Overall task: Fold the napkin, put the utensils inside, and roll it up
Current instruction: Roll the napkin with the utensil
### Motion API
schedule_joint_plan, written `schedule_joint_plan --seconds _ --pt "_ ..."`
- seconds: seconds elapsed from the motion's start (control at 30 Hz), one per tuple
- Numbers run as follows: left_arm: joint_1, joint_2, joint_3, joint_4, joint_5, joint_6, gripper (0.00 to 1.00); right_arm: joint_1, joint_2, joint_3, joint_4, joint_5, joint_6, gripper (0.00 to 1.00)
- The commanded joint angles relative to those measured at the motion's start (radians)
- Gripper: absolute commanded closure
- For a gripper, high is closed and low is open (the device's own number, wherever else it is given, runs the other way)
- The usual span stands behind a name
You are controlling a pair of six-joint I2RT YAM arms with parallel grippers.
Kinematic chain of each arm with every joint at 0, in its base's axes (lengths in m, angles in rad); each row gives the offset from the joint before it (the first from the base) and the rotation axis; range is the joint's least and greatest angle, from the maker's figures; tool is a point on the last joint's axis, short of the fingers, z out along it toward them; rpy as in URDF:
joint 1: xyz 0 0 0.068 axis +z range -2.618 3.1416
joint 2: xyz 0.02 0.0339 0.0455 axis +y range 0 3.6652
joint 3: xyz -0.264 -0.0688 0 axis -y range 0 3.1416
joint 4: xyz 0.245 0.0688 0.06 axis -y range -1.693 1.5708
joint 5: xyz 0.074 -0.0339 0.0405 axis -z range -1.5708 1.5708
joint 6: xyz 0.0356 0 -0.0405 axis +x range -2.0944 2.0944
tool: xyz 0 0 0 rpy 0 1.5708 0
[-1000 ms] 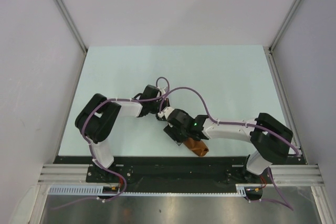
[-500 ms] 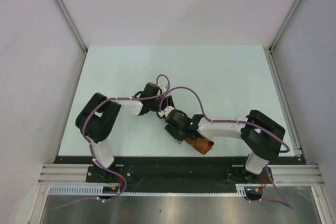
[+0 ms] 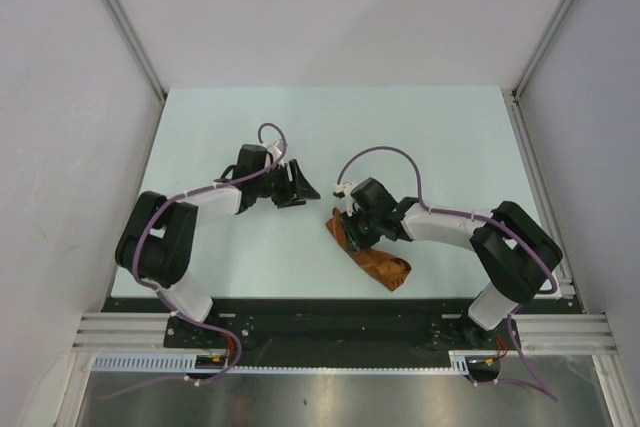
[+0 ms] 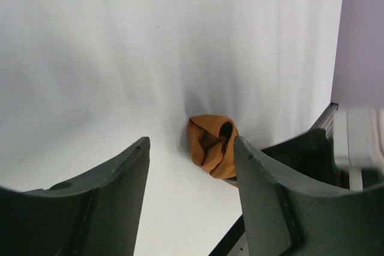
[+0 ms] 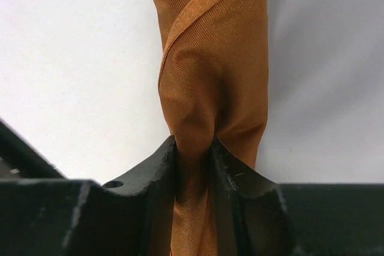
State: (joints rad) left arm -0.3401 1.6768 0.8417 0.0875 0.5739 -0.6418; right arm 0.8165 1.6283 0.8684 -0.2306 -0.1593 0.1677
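The napkin [image 3: 385, 269] is seen rolled into a long, narrow tube. It is laid flat on the table [image 3: 420, 137], close to the table's near edge and a little right of the table's middle. The roll is pinched near its middle by the right gripper [image 5: 193, 148]. Its two fingers are pressed on the cloth from both sides, and the cloth is squashed thin between them. The left gripper [image 3: 300, 187] is held over the table's middle, away from the roll, with its fingers apart and nothing between them. No fork can be seen, so it cannot be told if one is hidden inside.

Things could go wrong from here. If the roll is pulled by its middle, the loose flap could be opened up. If it is lifted and tipped, anything inside could be slid out. If it is dragged nearer, it could be pushed off the table's near edge.
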Motion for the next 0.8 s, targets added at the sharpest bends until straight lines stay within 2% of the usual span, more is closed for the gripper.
schedule_joint_plan --seconds 0.0,0.17,0.33,0.43,0.57,0.63,0.77 --pt "-0.004 -0.09 -0.055 0.05 0.02 0.033 0.36 -0.039 0.002 -0.035 0.077 -0.302 0.061 0.71" --pt "-0.019 -0.108 -0.111 0.086 0.038 0.03 0.29 -0.054 0.028 -0.012 0.148 -0.411 0.096 0.71" --pt "-0.057 -0.089 -0.124 0.118 0.037 0.004 0.27 -0.065 0.051 0.011 0.128 -0.345 0.092 0.66" --pt "-0.056 -0.103 -0.127 0.106 -0.002 -0.004 0.22 -0.065 0.024 0.023 0.111 -0.326 0.084 0.5" --pt "-0.037 -0.135 -0.115 0.058 -0.039 0.001 0.15 -0.066 -0.021 0.035 0.073 -0.325 0.07 0.38" --pt "-0.021 -0.14 -0.112 0.047 -0.042 0.005 0.13 -0.066 -0.042 0.046 0.059 -0.319 0.062 0.32" --pt "0.009 -0.169 -0.108 0.006 -0.048 0.021 0.12 -0.071 -0.094 0.061 -0.001 -0.313 0.053 0.28"
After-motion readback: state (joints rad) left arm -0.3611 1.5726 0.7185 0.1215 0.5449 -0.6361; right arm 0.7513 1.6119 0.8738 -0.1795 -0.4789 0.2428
